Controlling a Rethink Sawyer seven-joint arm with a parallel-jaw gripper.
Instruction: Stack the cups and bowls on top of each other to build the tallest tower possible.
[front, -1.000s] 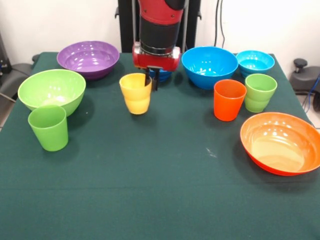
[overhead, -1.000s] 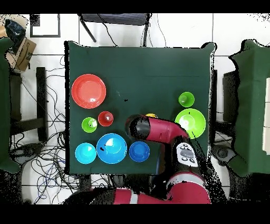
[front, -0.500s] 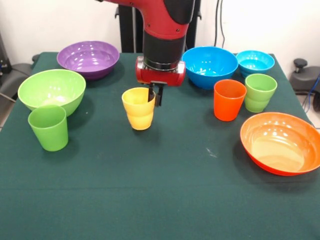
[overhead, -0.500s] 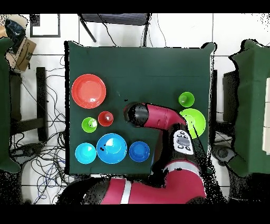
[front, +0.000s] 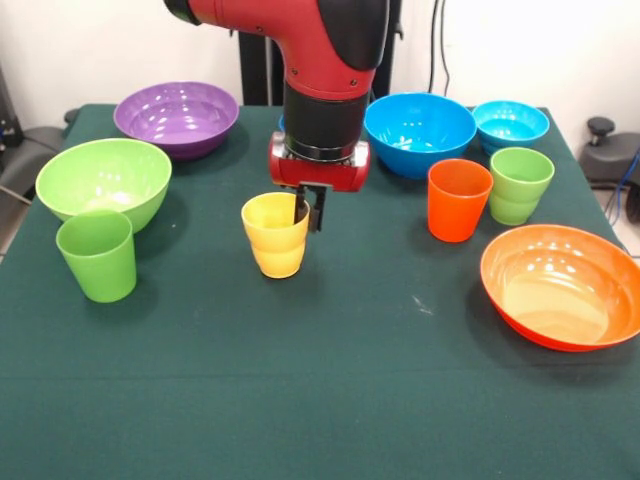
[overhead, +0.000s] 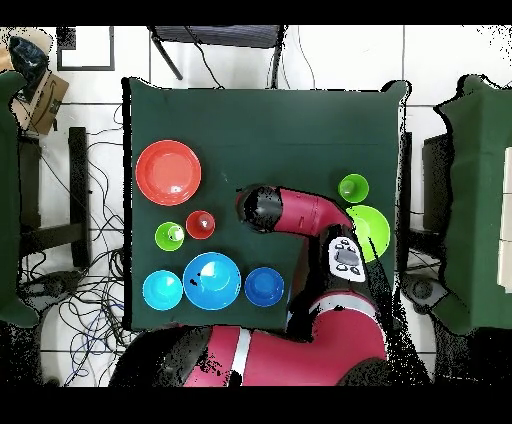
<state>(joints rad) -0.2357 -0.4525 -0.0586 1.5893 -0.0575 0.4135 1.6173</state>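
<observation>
The gripper (front: 308, 208) clamps the right rim of the yellow cup (front: 275, 234), one finger inside and one outside, at mid-tabletop (front: 320, 390). The cup stands upright (contact with the cloth unclear). No tower stands: purple bowl (front: 177, 117) far left, blue bowl (front: 419, 131) far right, orange bowl (front: 560, 285) near right.

Your yellow cup (front: 275, 234) stands upright mid-table, gripper (front: 308, 207) pinching its rim; the other cups and bowls sit apart, unstacked.
</observation>
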